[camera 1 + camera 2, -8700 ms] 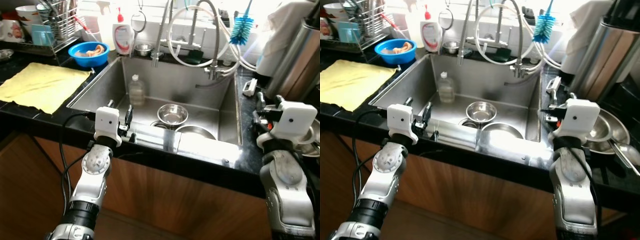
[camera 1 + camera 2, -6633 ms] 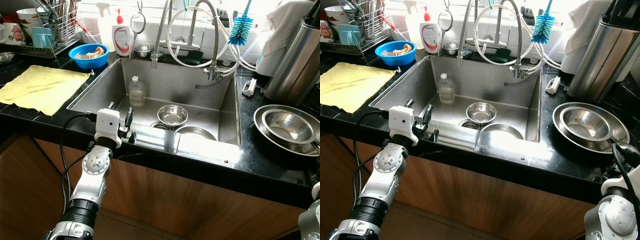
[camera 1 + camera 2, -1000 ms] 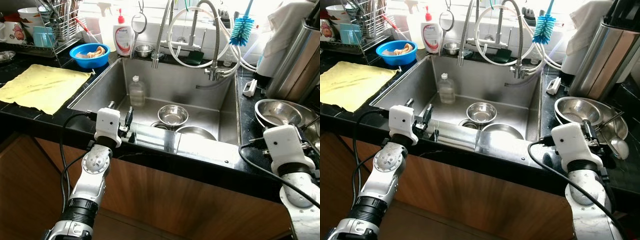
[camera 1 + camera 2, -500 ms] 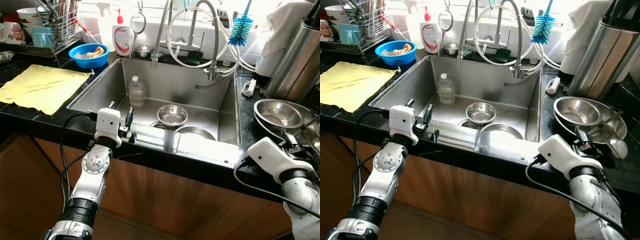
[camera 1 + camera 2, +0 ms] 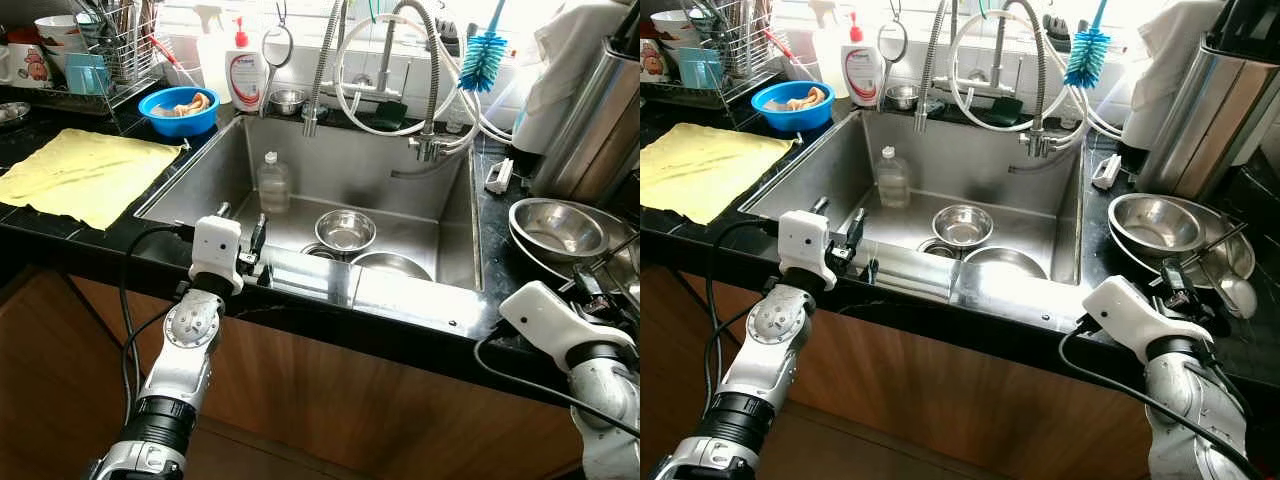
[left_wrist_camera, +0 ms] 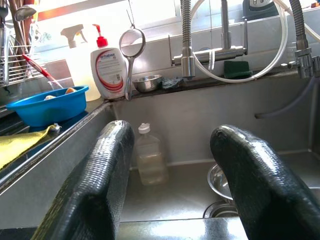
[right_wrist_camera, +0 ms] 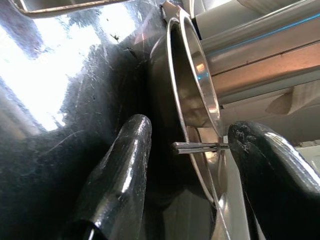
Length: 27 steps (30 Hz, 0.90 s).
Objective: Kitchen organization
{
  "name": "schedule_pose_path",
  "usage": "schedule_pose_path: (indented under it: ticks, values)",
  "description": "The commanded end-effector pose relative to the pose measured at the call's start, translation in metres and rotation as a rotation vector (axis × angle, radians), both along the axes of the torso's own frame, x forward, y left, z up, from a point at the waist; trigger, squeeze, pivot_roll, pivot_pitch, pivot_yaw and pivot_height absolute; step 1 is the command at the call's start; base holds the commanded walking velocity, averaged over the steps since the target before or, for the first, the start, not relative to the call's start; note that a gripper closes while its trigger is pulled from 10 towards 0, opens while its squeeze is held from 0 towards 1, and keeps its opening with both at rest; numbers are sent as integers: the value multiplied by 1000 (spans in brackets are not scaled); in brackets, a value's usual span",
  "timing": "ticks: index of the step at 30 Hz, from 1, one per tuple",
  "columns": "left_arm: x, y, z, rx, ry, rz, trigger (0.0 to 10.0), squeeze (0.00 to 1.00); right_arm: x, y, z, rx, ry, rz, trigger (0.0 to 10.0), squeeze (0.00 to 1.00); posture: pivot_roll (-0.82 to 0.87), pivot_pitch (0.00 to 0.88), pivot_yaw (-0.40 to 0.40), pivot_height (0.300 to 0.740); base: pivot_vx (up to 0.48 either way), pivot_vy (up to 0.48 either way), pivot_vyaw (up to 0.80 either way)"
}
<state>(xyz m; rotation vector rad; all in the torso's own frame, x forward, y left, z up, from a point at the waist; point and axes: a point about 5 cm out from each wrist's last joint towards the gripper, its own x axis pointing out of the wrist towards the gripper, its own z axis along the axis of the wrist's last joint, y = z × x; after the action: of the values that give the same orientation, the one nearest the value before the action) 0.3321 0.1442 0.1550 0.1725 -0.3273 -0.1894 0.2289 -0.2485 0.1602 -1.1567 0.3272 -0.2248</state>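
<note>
My right gripper [image 7: 187,165] is spread wide at the near rim of the stacked steel bowls [image 5: 1160,225] on the black counter [image 5: 1110,195], at the lower right of the head view. Nothing is clamped: in the wrist view the two black fingers [image 7: 122,160] stand apart on either side of a thin metal handle [image 7: 197,146] that juts out between them, and I cannot tell whether either finger touches it. The bowl rim rises just ahead, with the counter's glossy surface under my near finger.

My left gripper [image 6: 175,175] is also parted and holds nothing, parked on the front edge of the sink [image 5: 330,280] at the lower left centre.

Room is tight on the right: a tall steel canister [image 5: 1215,110] stands behind the bowls, and the sink wall drops away to their left. In the basin lie a small steel bowl [image 5: 345,228], another steel bowl [image 5: 392,264] just in front of it, and a clear plastic bottle [image 5: 272,181] standing upright near the back left corner.

The stacked bowls are shiny, the smaller nested inside a wider one, with a spoon [image 5: 1225,285] resting at their right side.
</note>
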Motion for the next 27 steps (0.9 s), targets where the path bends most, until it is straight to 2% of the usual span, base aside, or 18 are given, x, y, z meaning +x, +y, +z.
schedule_pose_path:
  ticks: [1, 2, 3, 4, 5, 6, 7, 8, 9, 10, 21, 27]
  values:
    - [1, -3, 3, 12, -14, -13, 10000, 0, 1, 3, 1, -14, 8, 24, 3725, 0, -16, 0, -20, 740, 0, 0, 0]
    - [1, -3, 3, 12, -14, -13, 10000, 0, 2, 4, 1, -17, 6, 26, 3725, 0, -16, 0, -20, 740, 0, 0, 0]
    - [1, -3, 3, 11, -14, -12, 10000, 0, 2, 4, 1, -18, 4, 26, 2118, 0, -16, 0, -20, 740, 0, 0, 0]
    - [1, -3, 3, 11, -13, -11, 10000, 0, 2, 4, 1, -18, 3, 26, 2118, 0, -13, 0, -19, 740, 0, 0, 0]
    - [1, -3, 3, 12, -13, -11, 10000, 0, 3, 5, 0, -14, 7, 28, 0, 0, -13, 0, -19, 740, 0, 0, 0]
    - [0, -2, 3, 13, -13, -10, 10000, 0, 3, 5, -1, -13, 11, 26, 2863, 0, -10, 0, -19, 740, 0, 0, 0]
    - [0, -2, 3, 13, -13, -10, 10000, 0, 3, 5, -1, -13, 11, 26, 2863, 0, -10, 0, -19, 740, 0, 0, 0]
    - [0, -2, 3, 13, -13, -9, 10000, 0, 3, 5, -1, -16, 10, 21, 4000, 0, -11, 0, -19, 740, 0, 0, 0]
    - [0, -1, 3, 13, -12, -8, 10000, 0, 3, 4, -2, -21, 11, 20, 9059, 0, -11, 0, -19, 740, 0, 0, 0]
    - [0, -1, 3, 13, -12, -7, 10000, 0, 3, 4, -2, -24, 11, 18, 9961, 0, -11, 0, -19, 740, 0, 0, 0]
    - [0, -2, 3, 12, -9, -12, 10000, 0, 2, -2, -3, -45, 22, -13, 10000, 0, -11, 0, -18, 740, 0, 0, 0]
    - [0, -1, 2, 13, -9, -10, 10000, 0, 8, -7, 1, -76, 8, -13, 10000, 0, -10, 0, -20, 740, 0, 0, 0]
